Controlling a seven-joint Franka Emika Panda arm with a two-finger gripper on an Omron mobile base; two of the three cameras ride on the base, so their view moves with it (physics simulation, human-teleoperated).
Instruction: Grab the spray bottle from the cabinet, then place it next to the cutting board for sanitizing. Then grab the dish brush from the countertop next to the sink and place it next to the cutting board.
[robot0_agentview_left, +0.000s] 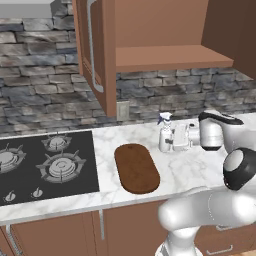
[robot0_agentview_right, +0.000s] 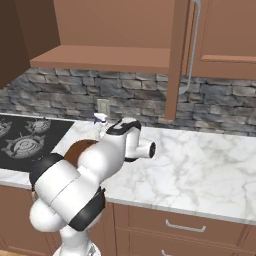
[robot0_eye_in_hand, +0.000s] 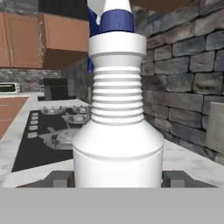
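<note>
The spray bottle, white with a blue trigger head, stands upright just right of the far end of the dark brown cutting board. My gripper reaches in from the right, shut on the bottle's body. In the hand view the spray bottle sits between the two dark fingertips, which press against its sides. From the right base view the bottle's head peeks past the arm. I cannot tell whether its base touches the countertop. The dish brush and the sink are out of view.
The cabinet door hangs open above the board, with a bare shelf behind it. A black stovetop lies left of the board. A wall outlet sits on the stone backsplash. White marble stretches to the right.
</note>
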